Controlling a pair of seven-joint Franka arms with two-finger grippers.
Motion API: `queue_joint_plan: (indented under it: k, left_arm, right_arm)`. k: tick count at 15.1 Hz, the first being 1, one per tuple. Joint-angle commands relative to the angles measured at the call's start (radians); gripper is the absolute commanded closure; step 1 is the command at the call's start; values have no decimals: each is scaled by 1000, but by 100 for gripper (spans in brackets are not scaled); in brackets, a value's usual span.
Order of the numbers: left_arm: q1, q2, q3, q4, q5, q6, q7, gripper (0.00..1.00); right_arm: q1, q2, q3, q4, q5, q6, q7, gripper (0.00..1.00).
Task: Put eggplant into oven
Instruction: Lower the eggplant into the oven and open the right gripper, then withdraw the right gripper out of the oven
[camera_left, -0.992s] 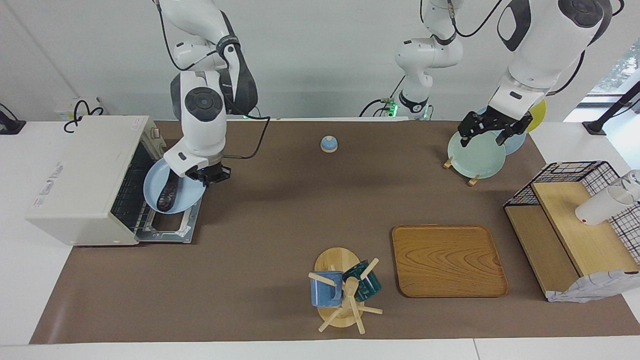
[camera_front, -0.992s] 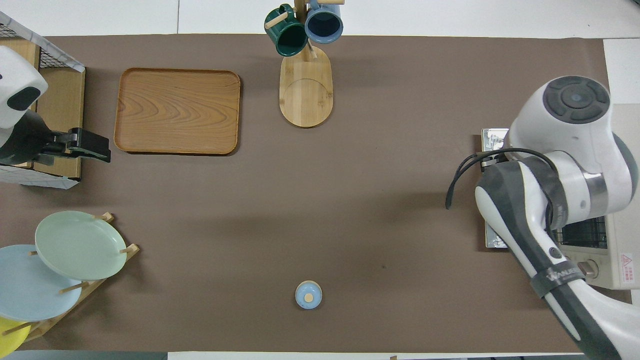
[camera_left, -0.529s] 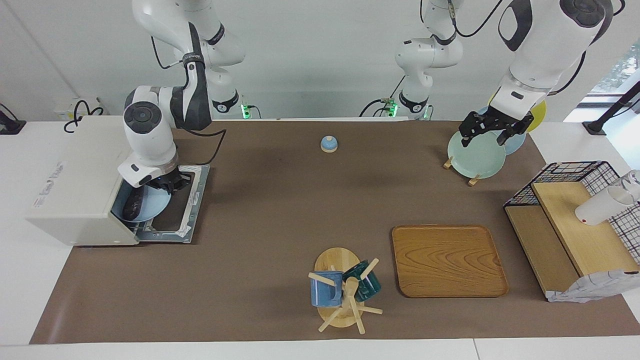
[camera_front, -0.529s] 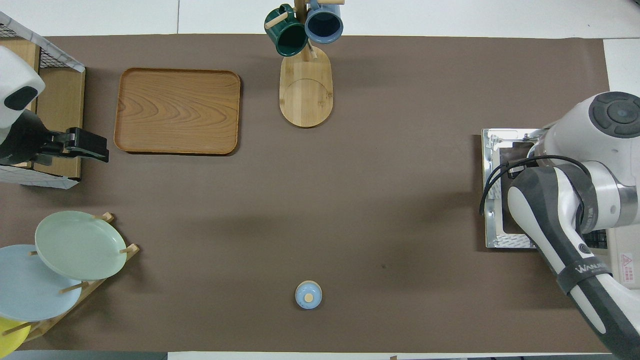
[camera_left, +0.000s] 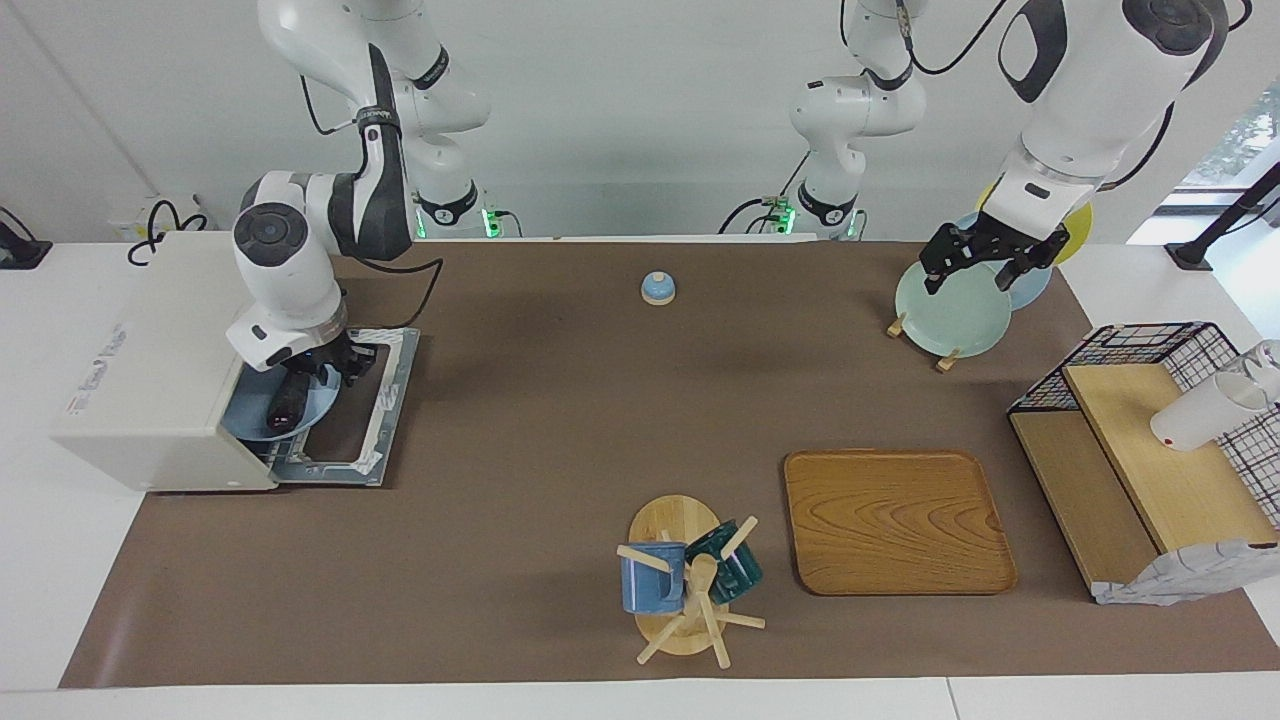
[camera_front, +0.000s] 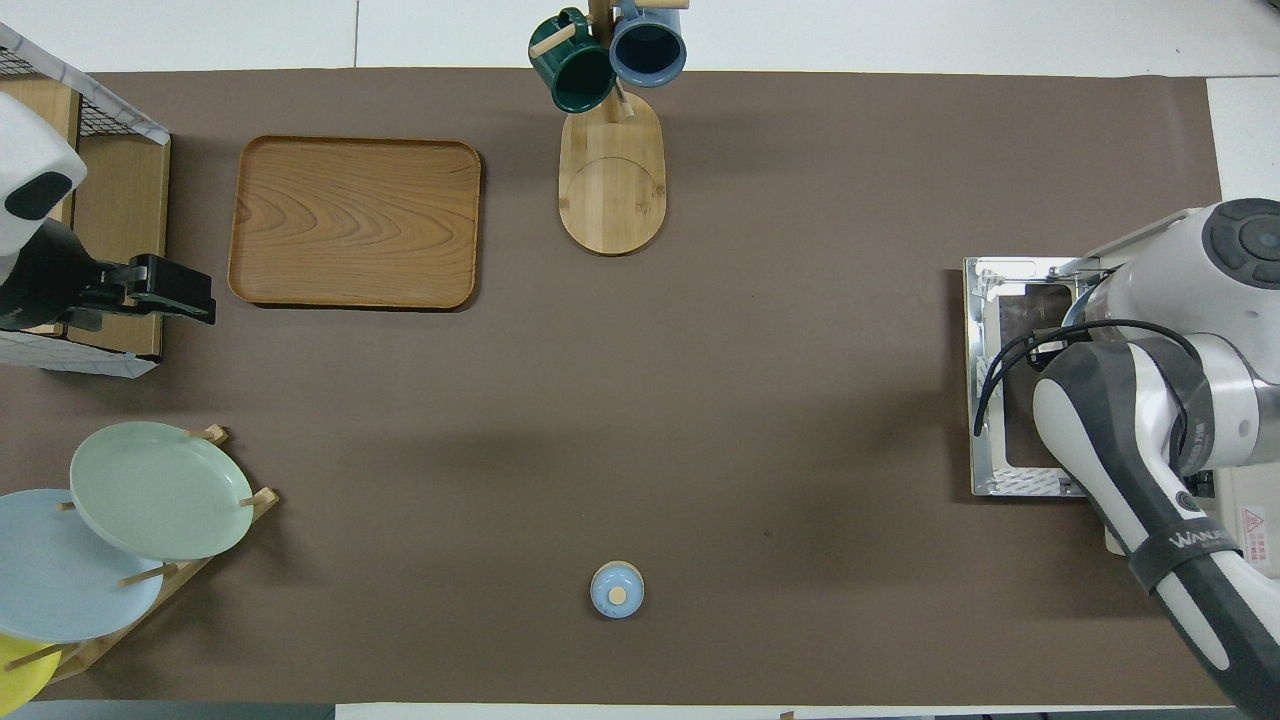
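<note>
Legible writing: my right forearm carries a band reading "WANLE…", cut off at the wrap. The oven (camera_left: 150, 370) bears a grey logo on its top that I cannot read, and a small red warning sticker near its knobs, seen from overhead.

Containers: the oven stands at the right arm's end of the table, door (camera_left: 365, 405) folded down flat. A light blue plate (camera_left: 270, 420) sits in its mouth, part under the roof, part showing. The eggplant (camera_left: 287, 403) lies on that plate, at the oven's opening. The wooden tray (camera_left: 895, 520) holds nothing. The mug tree (camera_left: 685, 585) carries a blue mug and a dark green mug. The plate rack (camera_left: 920, 335) holds a green plate (camera_left: 950, 308), with a blue and a yellow one nearer to the robots. A white cup (camera_left: 1200, 410) lies on the wire shelf (camera_left: 1130, 350).

My right gripper (camera_left: 318, 372) is at the plate's rim over the door; I cannot tell whether its fingers grip the rim or stand apart. From overhead my own arm hides it, the plate and the eggplant. My left gripper (camera_left: 985, 255) waits between the wire shelf and the plate rack, fingers spread wide, holding nothing.
</note>
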Motion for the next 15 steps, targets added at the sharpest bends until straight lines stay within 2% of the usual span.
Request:
queue_joint_plan:
  k: [1,2,3,4,6,8,11,15]
  left_arm:
    - [-7,-12,10,-4,-14,-8,-3,0]
    - [-7,-12,10,-4,-14,-8,-3,0]
    - [-7,-12,10,-4,-14,-8,-3,0]
    - [-7,-12,10,-4,-14,-8,-3,0]
    - [-7,-12,10,-4,-14,-8,-3,0]
    - [-7,-12,10,-4,-14,-8,-3,0]
    - [-7,-13,10,-4,-14,-8,-3,0]
    - [-7,-13,10,-4,-14,-8,-3,0]
  right_arm:
    - [59,-4,17,94,83,-101,7,62]
    - [83,5,17,118,96,-107,25,63]
    - [105,7,17,119,99,-92,56,69]
    - [128,7,17,102,102,-57,100,83]
    - [130,-3,17,23,102,44,124,100]
    - [127,-1,17,-45,103,127,140,100]
    - [128,54,17,-62,102,164,197,100]
    - [84,82,15,-93,102,215,190,100]
